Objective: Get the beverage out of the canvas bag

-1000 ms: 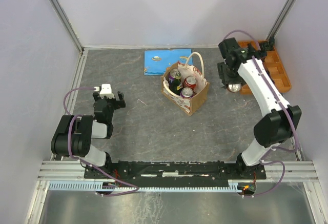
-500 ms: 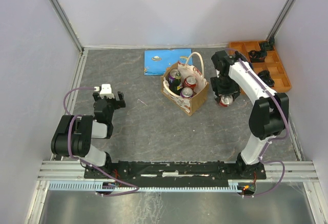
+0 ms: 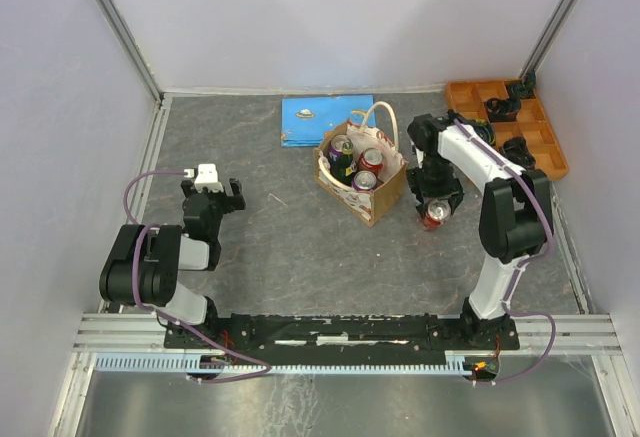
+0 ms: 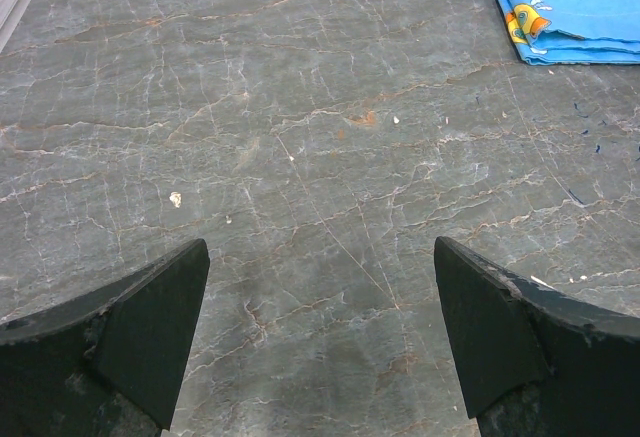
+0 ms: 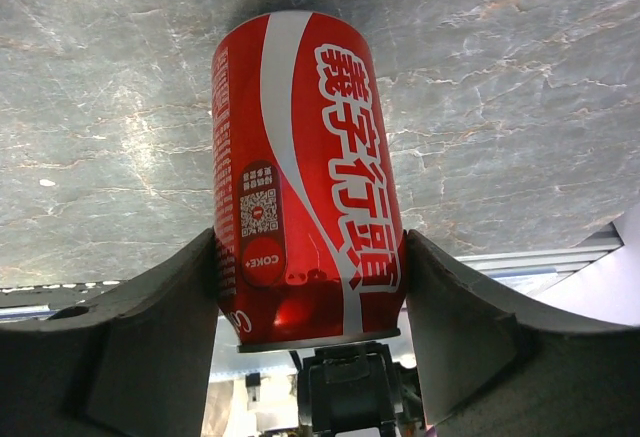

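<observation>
A: Where is the drink?

B: The red cola can point(image 5: 300, 167) is out of the canvas bag point(image 3: 388, 187). The right gripper point(image 5: 310, 247) holds it just to the right of the bag, low over the table point(image 3: 300, 247), with one finger pressed on each side of the can's upper half.

A: Is it down on the table?

B: I can't tell if its base touches. I'd judge the step in hand to be setting it down.

A: How do I do that well?

B: Keep the can upright and lower it straight. Pick bare table near the bag but apart from its wall, so the bag doesn't get nudged. Open the fingers point(image 5: 150, 317) only once the base sits flat, then lift straight up so the pads don't drag the can over.

A: And the left gripper point(image 4: 320, 257)?

B: It rests far off on the left with its jaws wide and nothing between them. It isn't needed here.

A: What else matters?

B: Three other cans point(image 3: 364, 179) sit in the bag, so leave room beside it, away from the orange tray point(image 3: 545, 152)
</observation>
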Motion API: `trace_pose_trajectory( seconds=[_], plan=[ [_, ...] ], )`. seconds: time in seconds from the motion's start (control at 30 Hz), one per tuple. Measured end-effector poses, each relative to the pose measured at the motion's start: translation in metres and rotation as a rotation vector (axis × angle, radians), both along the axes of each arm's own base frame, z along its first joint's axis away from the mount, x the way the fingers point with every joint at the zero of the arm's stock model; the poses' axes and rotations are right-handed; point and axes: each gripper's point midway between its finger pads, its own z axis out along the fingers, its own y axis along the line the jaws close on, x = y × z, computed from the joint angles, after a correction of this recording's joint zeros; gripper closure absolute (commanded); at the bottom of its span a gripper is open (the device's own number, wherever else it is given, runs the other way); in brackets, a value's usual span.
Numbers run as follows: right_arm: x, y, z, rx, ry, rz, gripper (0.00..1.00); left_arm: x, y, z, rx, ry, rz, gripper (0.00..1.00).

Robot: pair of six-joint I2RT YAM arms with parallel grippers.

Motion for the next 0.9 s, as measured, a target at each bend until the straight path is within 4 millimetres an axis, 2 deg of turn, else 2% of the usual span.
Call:
trace_pose_trajectory(
  seconds=[0.1, 0.2, 0.27, 0.4, 0.47, 0.5, 0.7, 0.9],
  plan=[
    [-0.005, 0.0, -0.006, 0.0, 0.045, 0.006, 0.8, 0.0, 0.0, 0.0, 0.0, 0.0, 0.0, 0.01],
    [-0.006, 0.0, -0.006, -0.001, 0.053, 0.012, 0.54, 0.0, 0.0, 0.0, 0.0, 0.0, 0.0, 0.01],
    [-0.006, 0.0, -0.006, -0.003, 0.058, 0.014, 0.43, 0.0, 0.0, 0.0, 0.0, 0.0, 0.0, 0.01],
    [-0.003, 0.001, -0.006, -0.006, 0.058, 0.016, 0.3, 0.0, 0.0, 0.0, 0.0, 0.0, 0.0, 0.01],
    [-0.002, 0.001, -0.006, -0.007, 0.056, 0.016, 0.09, 0.0, 0.0, 0.0, 0.0, 0.0, 0.0, 0.01],
    [0.0, 0.001, -0.006, -0.008, 0.054, 0.017, 0.03, 0.0, 0.0, 0.0, 0.0, 0.0, 0.0, 0.01],
    [0.008, 0.001, -0.011, -0.018, 0.033, 0.019, 0.01, 0.0, 0.0, 0.0, 0.0, 0.0, 0.0, 0.01],
    [0.026, -0.004, 0.0, -0.062, -0.039, 0.015, 0.01, 0.0, 0.0, 0.0, 0.0, 0.0, 0.0, 0.01]
  ],
)
